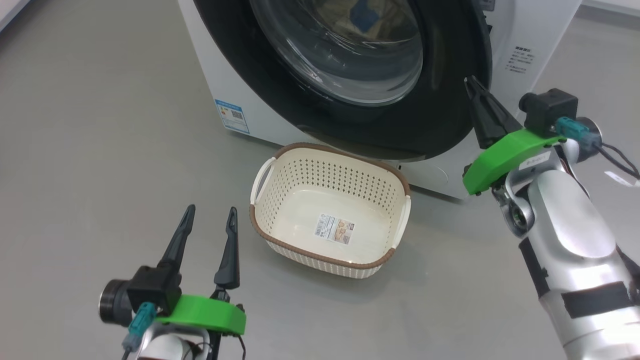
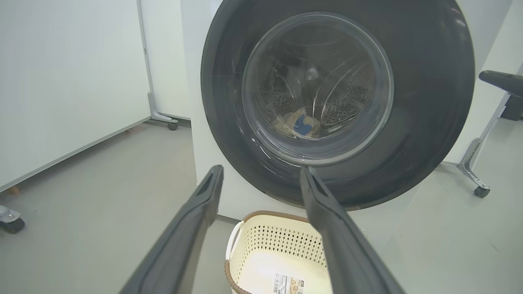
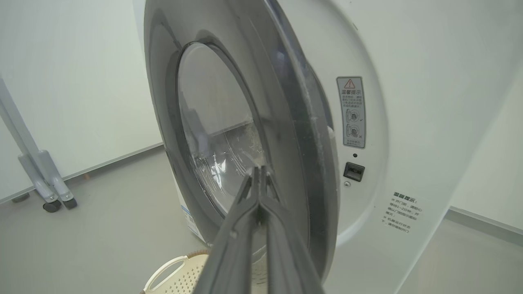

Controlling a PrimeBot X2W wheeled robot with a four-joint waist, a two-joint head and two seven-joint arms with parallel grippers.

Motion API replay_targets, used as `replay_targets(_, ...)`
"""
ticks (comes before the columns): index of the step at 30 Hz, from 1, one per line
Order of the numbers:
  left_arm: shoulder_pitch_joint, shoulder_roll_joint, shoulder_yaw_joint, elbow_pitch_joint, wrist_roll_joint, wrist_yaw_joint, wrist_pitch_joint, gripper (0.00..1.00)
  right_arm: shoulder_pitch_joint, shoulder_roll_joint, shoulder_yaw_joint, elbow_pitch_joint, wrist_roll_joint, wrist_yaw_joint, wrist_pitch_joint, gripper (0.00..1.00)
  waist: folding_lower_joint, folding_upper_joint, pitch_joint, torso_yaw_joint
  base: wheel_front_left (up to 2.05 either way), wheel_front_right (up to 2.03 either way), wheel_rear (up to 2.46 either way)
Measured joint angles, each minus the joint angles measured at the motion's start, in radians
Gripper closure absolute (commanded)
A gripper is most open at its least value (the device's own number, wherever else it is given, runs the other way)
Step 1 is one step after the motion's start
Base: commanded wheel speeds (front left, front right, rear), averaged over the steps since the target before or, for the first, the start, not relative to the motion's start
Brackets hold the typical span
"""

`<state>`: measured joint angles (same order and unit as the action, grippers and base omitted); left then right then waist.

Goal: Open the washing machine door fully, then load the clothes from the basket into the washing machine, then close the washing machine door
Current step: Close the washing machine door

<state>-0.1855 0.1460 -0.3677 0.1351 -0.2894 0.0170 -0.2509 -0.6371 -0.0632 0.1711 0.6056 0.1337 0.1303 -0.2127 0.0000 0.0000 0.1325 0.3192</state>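
You're on the last step: basket (image 1: 325, 175) is empty, clothes (image 2: 301, 123) sit in the drum. Washing machine door (image 1: 450, 100) looks ajar, not yet latched. Right fingers (image 1: 487, 115) pressed together at its rim; left fingers (image 1: 230, 245) apart, beside the basket.

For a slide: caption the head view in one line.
Empty cream perforated plastic basket before the white washing machine; shut right gripper beside its round glossy black door.
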Motion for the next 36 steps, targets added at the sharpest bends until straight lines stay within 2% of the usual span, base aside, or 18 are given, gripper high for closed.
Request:
replay_targets(13,-0.038,-0.051,0.010,0.006,0.036,-0.035,0.000,0.00,-0.177,-0.022,0.015,0.179,-0.002,0.000,-0.034,1.00,0.0001,0.0000,0.043,0.030,0.00,0.00,0.00)
replay_targets(22,-0.043,-0.072,0.029,0.005,0.066,-0.053,0.000,0.00,-0.231,-0.032,0.017,0.223,-0.003,0.000,-0.038,1.00,0.0001,0.0000,0.062,0.041,0.00,0.00,0.00)
replay_targets(30,-0.055,-0.089,0.039,0.000,0.081,-0.071,0.000,0.00,-0.260,-0.049,-0.043,0.232,-0.021,0.001,-0.038,1.00,0.0001,0.0000,0.082,0.055,0.00,0.00,0.00)
replay_targets(36,-0.069,-0.097,0.039,-0.005,0.087,-0.079,0.000,0.00,-0.324,-0.083,-0.107,0.287,-0.049,0.001,-0.039,1.00,0.0001,0.0000,0.098,0.076,0.00,0.00,0.00)
